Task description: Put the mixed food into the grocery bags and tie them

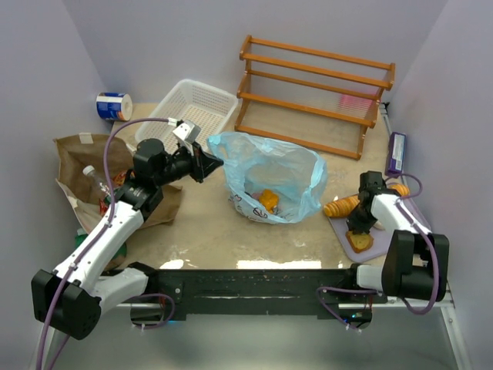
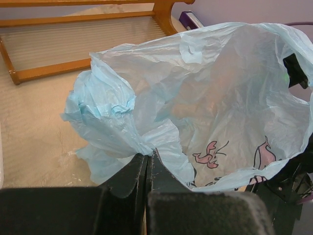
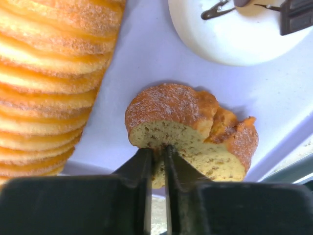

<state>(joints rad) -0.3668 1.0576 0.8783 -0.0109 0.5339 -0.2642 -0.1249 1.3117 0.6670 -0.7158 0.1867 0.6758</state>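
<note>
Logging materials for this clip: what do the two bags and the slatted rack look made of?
Blue bag: thin translucent plastic film, crinkled, contents showing through. Brown bag: matte paper, by its stiff creases. Rack: apparently wood, orange-brown with a light sheen; could be imitation.

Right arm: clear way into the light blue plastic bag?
Probably yes. The left gripper pinches the rim of the light blue plastic bag, mouth open; only bare table separates it from the right gripper, shut on a bread slice.
</note>
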